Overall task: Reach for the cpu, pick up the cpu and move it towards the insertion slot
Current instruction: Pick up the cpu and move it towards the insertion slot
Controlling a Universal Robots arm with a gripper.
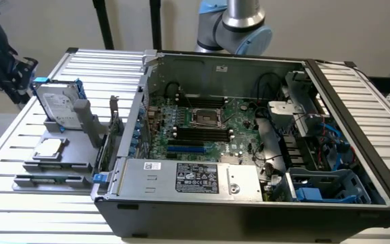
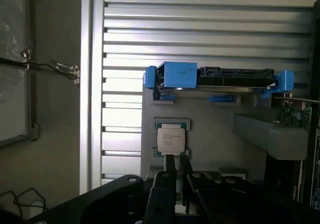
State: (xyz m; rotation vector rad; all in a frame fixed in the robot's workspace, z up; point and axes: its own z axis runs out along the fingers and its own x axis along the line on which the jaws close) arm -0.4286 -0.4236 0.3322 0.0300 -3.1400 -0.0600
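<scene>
The cpu (image 2: 172,139) lies flat in its holder (image 2: 210,134) just ahead of your hand (image 2: 177,170), top up for grasping, though the hand is still nearly closed.

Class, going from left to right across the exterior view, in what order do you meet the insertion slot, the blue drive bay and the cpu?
cpu → insertion slot → blue drive bay

Slatted metal table (image 1: 12,137) carries open computer case (image 1: 181,218); grey parts holder (image 1: 56,166) just beside case, on exterior view's left.
</scene>
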